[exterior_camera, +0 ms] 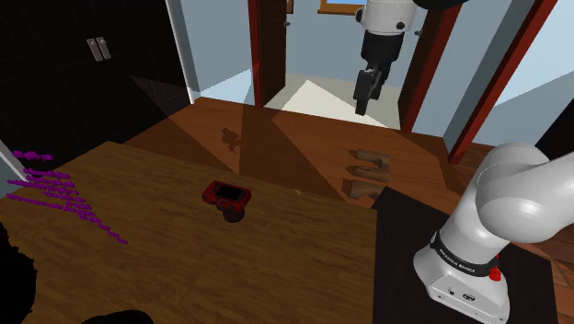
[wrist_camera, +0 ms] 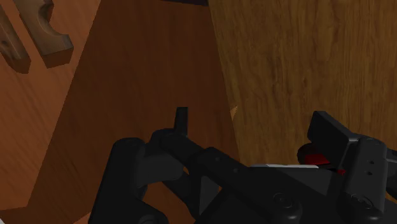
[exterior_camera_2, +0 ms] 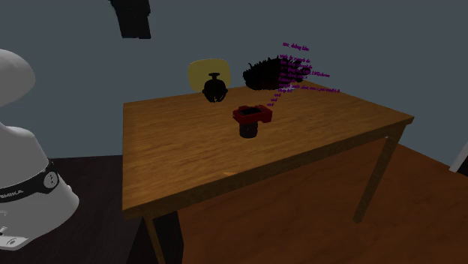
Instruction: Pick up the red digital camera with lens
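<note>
I see the red camera (exterior_camera: 227, 196) on the wooden table (exterior_camera: 184, 267), its dark lens on the near side. My gripper (exterior_camera: 362, 107) hangs high before the doorway (exterior_camera: 313, 55) — well apart from it — with purple marks (exterior_camera: 55, 189) at the table's left.

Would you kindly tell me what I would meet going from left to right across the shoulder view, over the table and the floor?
In order: purple scribbles → red camera → wooden pieces on the floor → the arm's white base.

Camera (exterior_camera: 227, 197) on table (exterior_camera: 138, 267); pincer (exterior_camera: 362, 106) well apart.
</note>
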You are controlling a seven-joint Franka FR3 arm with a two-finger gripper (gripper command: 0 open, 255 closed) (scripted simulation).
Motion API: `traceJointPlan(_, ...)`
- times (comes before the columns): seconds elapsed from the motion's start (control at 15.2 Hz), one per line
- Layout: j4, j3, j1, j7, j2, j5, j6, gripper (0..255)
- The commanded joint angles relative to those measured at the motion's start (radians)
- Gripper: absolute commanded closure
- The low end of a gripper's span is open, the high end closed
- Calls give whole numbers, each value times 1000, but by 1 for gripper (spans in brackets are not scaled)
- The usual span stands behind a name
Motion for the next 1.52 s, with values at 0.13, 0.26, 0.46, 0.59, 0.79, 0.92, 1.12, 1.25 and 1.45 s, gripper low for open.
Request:
traceJointPlan(0.13,14,24,9,28,65,16,43,0)
traceJointPlan(0.26,33,47,16,55,134,29,83,0)
traceJointPlan(0.46,71,80,26,96,240,44,139,0)
traceJointPlan(0.59,103,101,31,122,313,51,172,0)
traceJointPlan(0.79,159,132,39,162,425,54,216,0)
traceJointPlan(0.92,203,151,43,189,501,52,240,0)
traceJointPlan(1.12,277,177,51,231,617,42,269,0)
traceJointPlan(1.25,333,192,59,258,696,32,282,0)
traceJointPlan(1.45,427,209,73,299,815,11,294,0)
